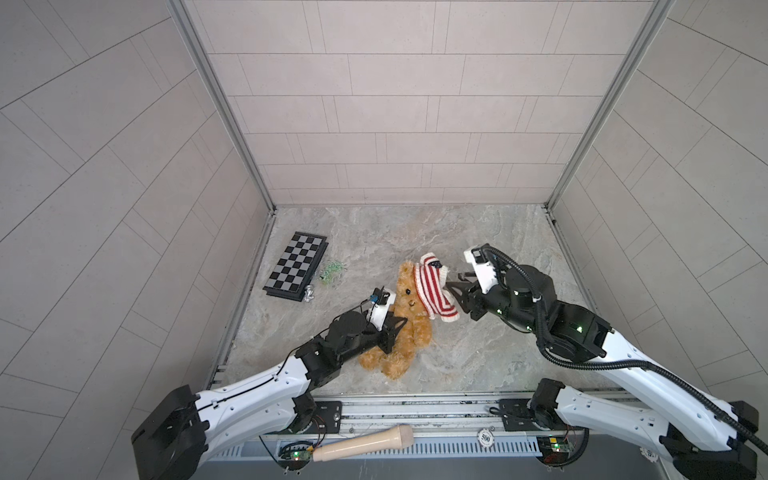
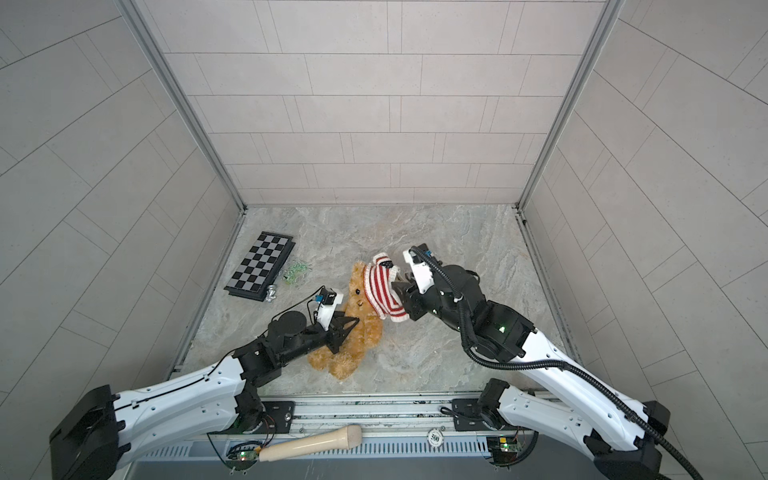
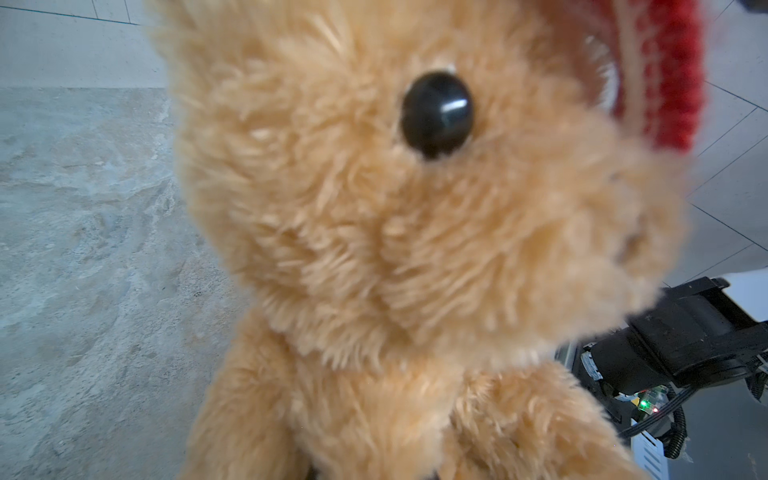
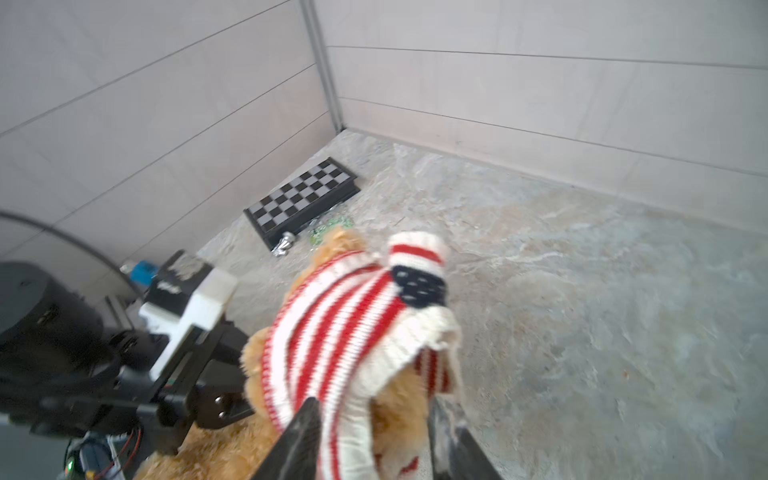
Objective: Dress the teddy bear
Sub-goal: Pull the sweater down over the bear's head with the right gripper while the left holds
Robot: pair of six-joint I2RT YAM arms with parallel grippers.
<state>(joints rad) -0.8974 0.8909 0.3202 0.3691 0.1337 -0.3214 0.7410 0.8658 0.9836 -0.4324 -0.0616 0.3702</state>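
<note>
Golden-brown plush: the bear point(image 1: 411, 332) sits propped up at the lower middle of both top views, on a marbled grey counter point(image 1: 498, 353). A red-and-white striped sweater point(image 1: 434, 291) is draped over the right side of its head like a crooked cap. One black eye and the nose show uncovered.

The left jaws reach in from the lower left, are clenched on the bear's side and seem to hold it up. The right jaws come in from the right of the frame and stand parted. In the right wrist view the sweater's white hem hangs between them, apparently not pinched. A chessboard point(image 1: 297, 266) lies well apart at the left.

Judged from this, dressing is at an early stage. The sweater rests on the head, but the head does not appear to be through the neck. Neither arm is in a sleeve, and the body is bare.
</note>
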